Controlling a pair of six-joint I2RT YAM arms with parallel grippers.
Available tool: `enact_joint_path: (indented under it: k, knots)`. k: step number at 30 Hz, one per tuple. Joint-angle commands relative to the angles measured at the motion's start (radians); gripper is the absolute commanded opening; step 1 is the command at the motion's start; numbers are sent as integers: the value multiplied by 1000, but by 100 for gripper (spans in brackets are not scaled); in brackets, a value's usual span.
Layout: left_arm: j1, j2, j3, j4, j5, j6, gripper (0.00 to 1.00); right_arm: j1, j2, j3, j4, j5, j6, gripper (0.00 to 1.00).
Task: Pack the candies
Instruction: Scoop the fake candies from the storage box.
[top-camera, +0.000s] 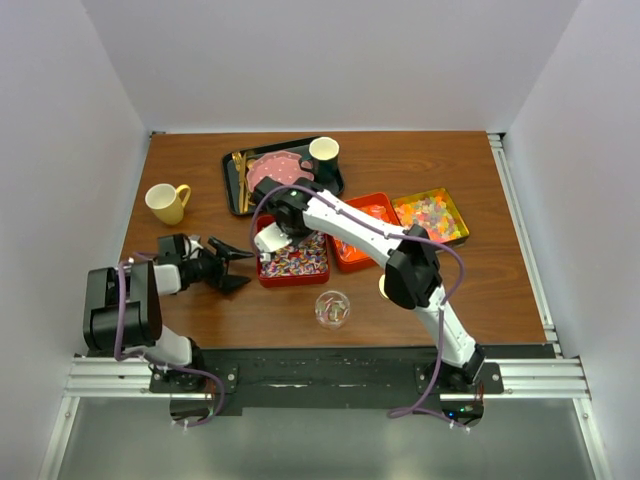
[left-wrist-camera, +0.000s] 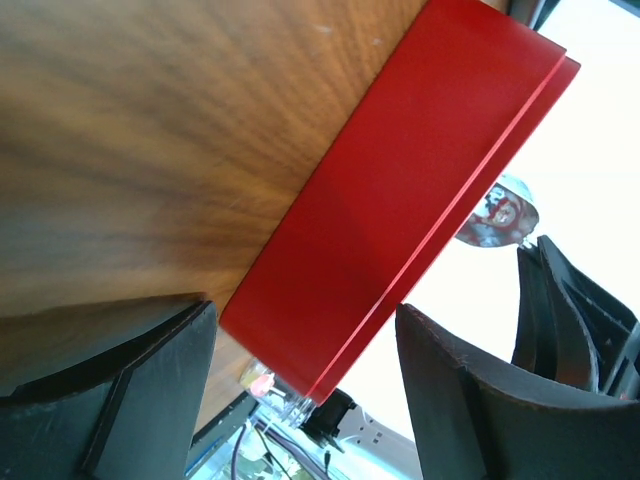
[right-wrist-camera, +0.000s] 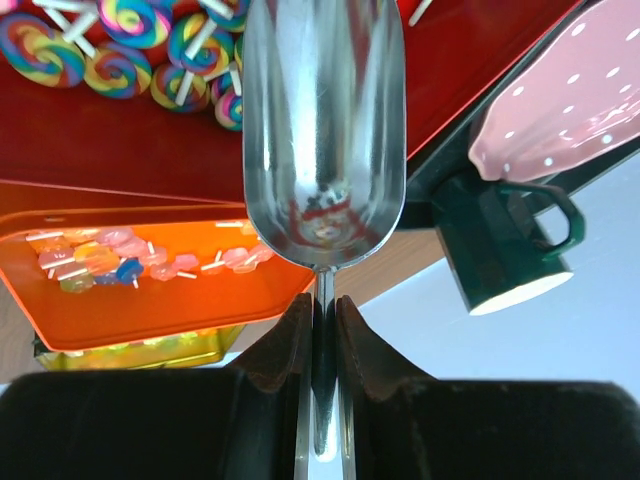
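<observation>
**While the right arm holds a scoop over the trays, the left jaws gape beside the red one**

Mid-desk, three trays sit in a row with the candies (top-camera: 295, 258): swirl lollipops in the red tray (top-camera: 290, 282), pastel wrapped pieces in the orange tray (top-camera: 380, 200), tiny mixed pieces in the yellow tray (top-camera: 460, 215) toward the right edge. Black tray (top-camera: 232, 170) at the far edge carries a pink dotted plate (top-camera: 275, 172), dark green mug (top-camera: 323, 150) and gold cutlery (top-camera: 240, 182). Yellow mug (top-camera: 166, 203) near the left edge; clear glass cup (top-camera: 332, 308) near the front edge. Scoop (right-wrist-camera: 323, 130): shiny metal, rounded. Right gripper (right-wrist-camera: 322, 310) is pinched tight on its thin handle, arm stretched across the orange tray to the red tray's far wall. Left gripper (top-camera: 238, 268) lies low, jaws wide apart, holding nothing, just off the red tray's left wall.
</observation>
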Motion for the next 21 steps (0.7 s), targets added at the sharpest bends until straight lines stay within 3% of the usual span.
enact_joint_path:
  k: [1, 16, 21]
  knots:
    - [-35, 82, -20, 10, -4, -90, 77, 49, 2, 0, -17, -13, -9, 0]
    - [-92, 194, -11, 164, 28, -166, 73, 94, 4, -129, 10, -197, 66, 0]
    - [-104, 231, 20, 189, 39, -182, 73, 89, 65, -78, 9, -304, 109, 0]
